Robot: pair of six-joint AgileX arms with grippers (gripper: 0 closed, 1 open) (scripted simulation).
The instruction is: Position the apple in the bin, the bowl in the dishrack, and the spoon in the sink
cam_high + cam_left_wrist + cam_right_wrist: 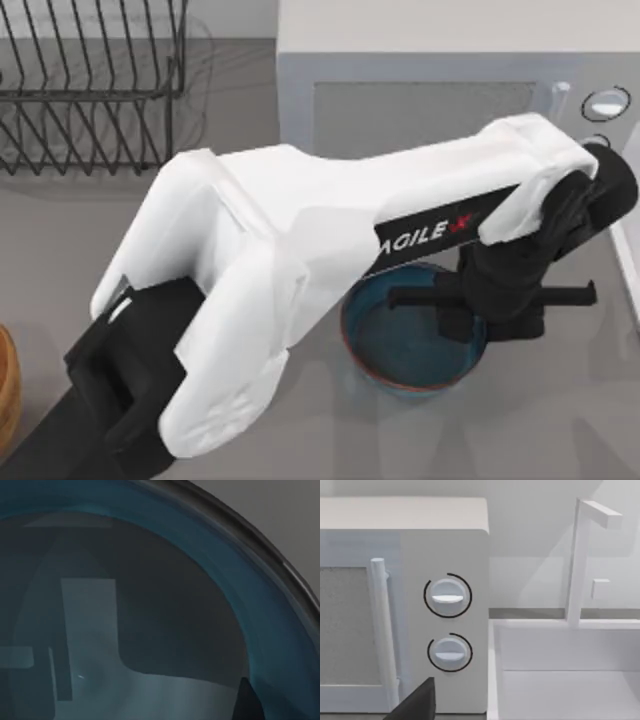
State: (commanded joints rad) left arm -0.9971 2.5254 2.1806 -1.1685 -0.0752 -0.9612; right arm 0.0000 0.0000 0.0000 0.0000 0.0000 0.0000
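Note:
The teal-blue bowl (415,340) with its reddish-brown rim stands on the grey counter right of centre. My left arm reaches across from the lower left. Its gripper (492,322) points down over the bowl's right side, closed on the rim, one finger inside the bowl and the other outside. The left wrist view looks close into the bowl (165,605), with a dark fingertip (247,702) at the edge. The black wire dishrack (90,90) is at the back left. The brown bin (6,385) has its curved edge at the far left. The white sink (565,675) is beside the microwave. The apple and spoon are out of view.
A white microwave (440,95) stands at the back right, just behind the bowl; its two knobs (447,597) face the right wrist camera. A white faucet (577,560) rises behind the sink. A dark part of my right gripper (417,702) sits low in that view.

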